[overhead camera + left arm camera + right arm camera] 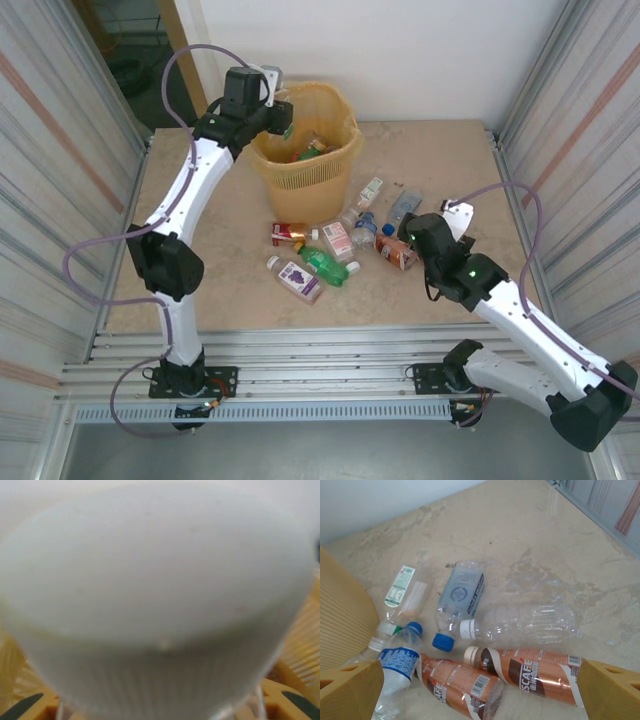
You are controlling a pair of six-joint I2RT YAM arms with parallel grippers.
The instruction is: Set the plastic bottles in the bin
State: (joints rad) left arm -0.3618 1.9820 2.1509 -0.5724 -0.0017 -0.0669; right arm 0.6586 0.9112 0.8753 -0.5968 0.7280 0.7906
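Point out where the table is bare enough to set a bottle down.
Bare: the far right corner of the table, between the bin and the right wall; also the near strip in front of the bottles. Crowded: the middle, from the bin's foot to the right arm.

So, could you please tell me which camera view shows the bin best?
The top external view: it shows most of the bin, rim, liner and bottles inside. The right wrist view catches a strip of its ribbed wall at the left edge; the left wrist view has blurred yellow lattice behind a close white cap.
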